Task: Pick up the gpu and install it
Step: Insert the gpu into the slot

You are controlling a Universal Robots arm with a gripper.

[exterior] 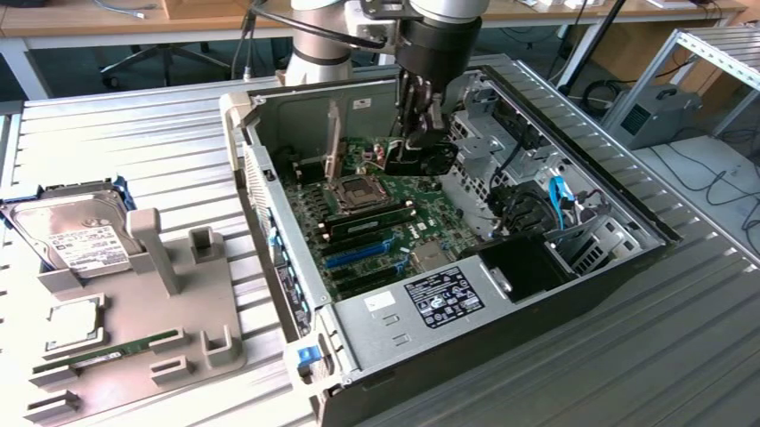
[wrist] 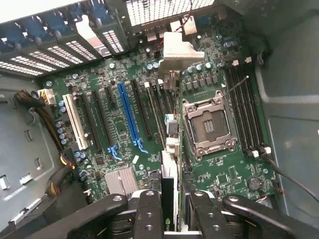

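The gpu hangs inside the open computer case, above the motherboard beside the CPU socket. My gripper reaches down into the case and is shut on it. In the wrist view the gpu shows edge-on, a thin black and green card running from between my fingers out to its silver bracket. There my gripper holds the card over the black expansion slots, between the blue slot and the CPU socket. Whether its edge touches a slot I cannot tell.
On the exterior view's left, a grey holder tray carries a silver hard drive, a CPU and a green memory stick. Cables and a drive cage crowd the case's right side. Ribbed metal tabletop surrounds the case.
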